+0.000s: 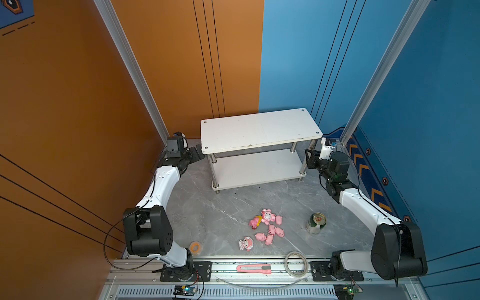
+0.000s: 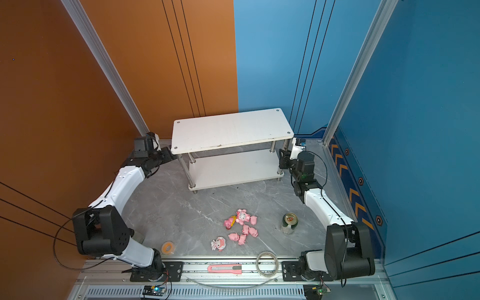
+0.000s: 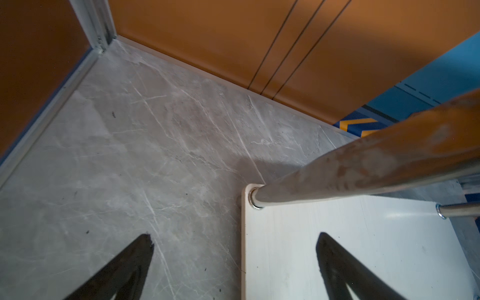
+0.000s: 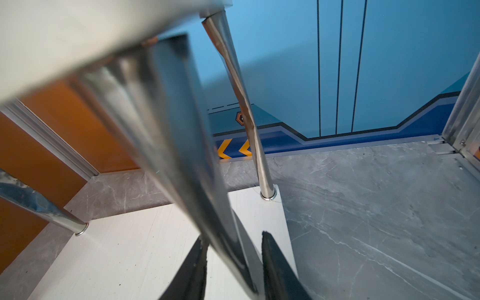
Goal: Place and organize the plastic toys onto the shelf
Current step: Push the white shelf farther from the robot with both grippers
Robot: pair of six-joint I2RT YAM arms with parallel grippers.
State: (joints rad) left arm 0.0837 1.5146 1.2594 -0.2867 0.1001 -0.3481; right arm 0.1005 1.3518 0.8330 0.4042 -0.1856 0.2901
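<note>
A: Where do the top views sit?
B: High over the front edge, side by side, facing down and back. Both take in the whole table (image 1: 220, 202) and the shelf (image 1: 259, 130).
A: And the wrists?
B: Close in. Left wrist view looks past the left gripper (image 3: 235, 235) at the shelf's lower board (image 3: 402, 233) and orange wall (image 3: 233, 39). Right wrist view looks past the right gripper (image 4: 232, 235) and a chrome leg (image 4: 181, 155) at that same board and blue wall (image 4: 285, 65).
</note>
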